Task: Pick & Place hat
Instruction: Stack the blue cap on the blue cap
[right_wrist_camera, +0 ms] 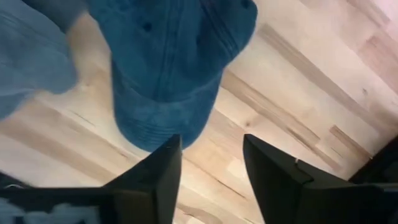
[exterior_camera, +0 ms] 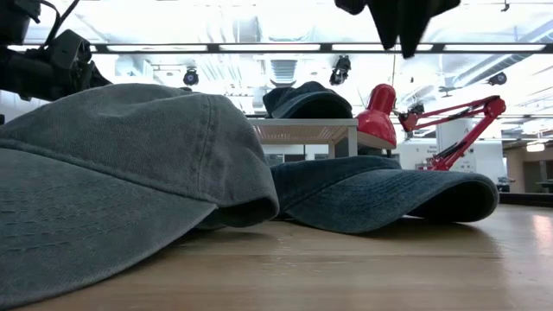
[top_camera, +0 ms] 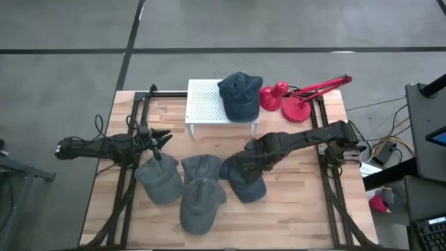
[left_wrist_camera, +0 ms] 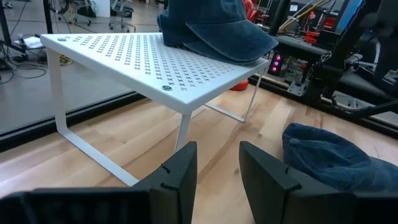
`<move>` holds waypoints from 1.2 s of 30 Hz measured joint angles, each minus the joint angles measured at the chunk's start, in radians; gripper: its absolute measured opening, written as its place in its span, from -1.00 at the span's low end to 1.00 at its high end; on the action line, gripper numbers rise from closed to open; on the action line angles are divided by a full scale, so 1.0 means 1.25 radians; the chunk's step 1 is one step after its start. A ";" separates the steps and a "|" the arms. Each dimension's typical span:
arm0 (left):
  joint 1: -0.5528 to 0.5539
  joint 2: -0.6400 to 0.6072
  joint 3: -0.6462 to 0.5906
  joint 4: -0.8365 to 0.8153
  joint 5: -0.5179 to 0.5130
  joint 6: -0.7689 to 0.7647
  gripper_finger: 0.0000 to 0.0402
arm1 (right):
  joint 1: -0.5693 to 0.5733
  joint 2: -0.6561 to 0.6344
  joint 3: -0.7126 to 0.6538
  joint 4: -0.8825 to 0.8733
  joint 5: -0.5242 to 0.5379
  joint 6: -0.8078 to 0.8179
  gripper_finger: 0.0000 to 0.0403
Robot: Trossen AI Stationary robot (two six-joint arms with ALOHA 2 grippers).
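A dark blue hat (top_camera: pixel 245 183) lies on the wooden table, right of two grey hats (top_camera: pixel 162 180) (top_camera: pixel 200 199). My right gripper (top_camera: pixel 245 162) hangs open above it, fingers pointing down; the right wrist view shows the hat's crown and brim (right_wrist_camera: pixel 168 68) below the gripper (right_wrist_camera: pixel 211 174), with nothing between the fingers. In the low view the gripper (exterior_camera: pixel 399 22) is high above the blue hat (exterior_camera: pixel 371 194). Another dark blue hat (top_camera: pixel 240 94) rests on the right end of a white perforated rack (top_camera: pixel 205 104). My left gripper (left_wrist_camera: pixel 217 158) waits at the table's left, open, pointing at the rack (left_wrist_camera: pixel 124 59).
A red desk lamp (top_camera: pixel 293 101) stands at the far right, beside the rack. The nearer grey hat (exterior_camera: pixel 112 181) fills the left of the low view. Black frame rails run along both table sides. Bare wood lies between the rack and the hats.
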 joint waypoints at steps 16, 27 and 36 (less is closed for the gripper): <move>0.000 0.000 0.000 0.001 0.000 -0.001 -0.39 | 0.001 0.000 -0.218 0.302 0.018 0.024 0.36; 0.000 0.000 0.000 0.001 0.000 -0.002 -0.39 | 0.000 0.000 -0.318 0.441 0.018 0.069 0.46; 0.000 0.000 0.000 0.001 0.000 -0.002 -0.39 | -0.008 0.000 -0.383 0.494 0.018 0.096 0.45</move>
